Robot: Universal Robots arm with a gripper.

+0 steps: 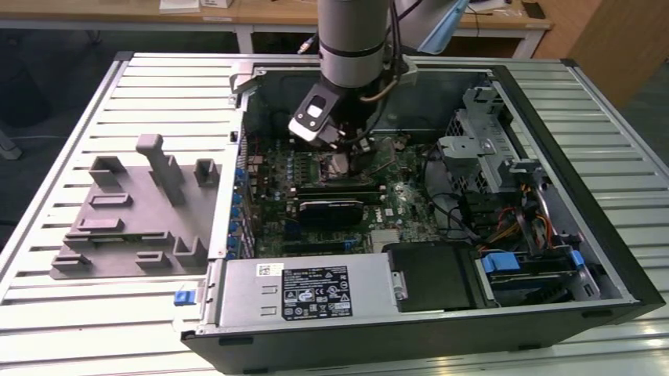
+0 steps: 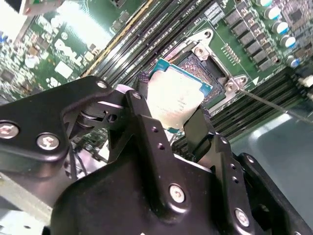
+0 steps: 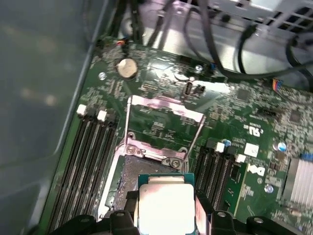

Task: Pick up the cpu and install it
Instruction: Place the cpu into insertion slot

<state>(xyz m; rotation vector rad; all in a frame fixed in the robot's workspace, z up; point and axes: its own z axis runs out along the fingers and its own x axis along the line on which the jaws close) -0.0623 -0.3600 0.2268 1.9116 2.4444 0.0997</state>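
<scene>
While 2 black fingers [image 2: 195,131] clamp the square silver-topped cpu [image 2: 178,98] by opposite edges, the black gripper [image 2: 171,110] hangs over the open black-framed socket [image 2: 208,68] of the green motherboard [image 3: 161,88].

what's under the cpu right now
The open socket lies beneath the cpu, which the fingers hold. Part of it shows; the rest, under the cpu, is covered.

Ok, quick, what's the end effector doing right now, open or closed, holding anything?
End effector: closed, holding the cpu over the socket.
</scene>
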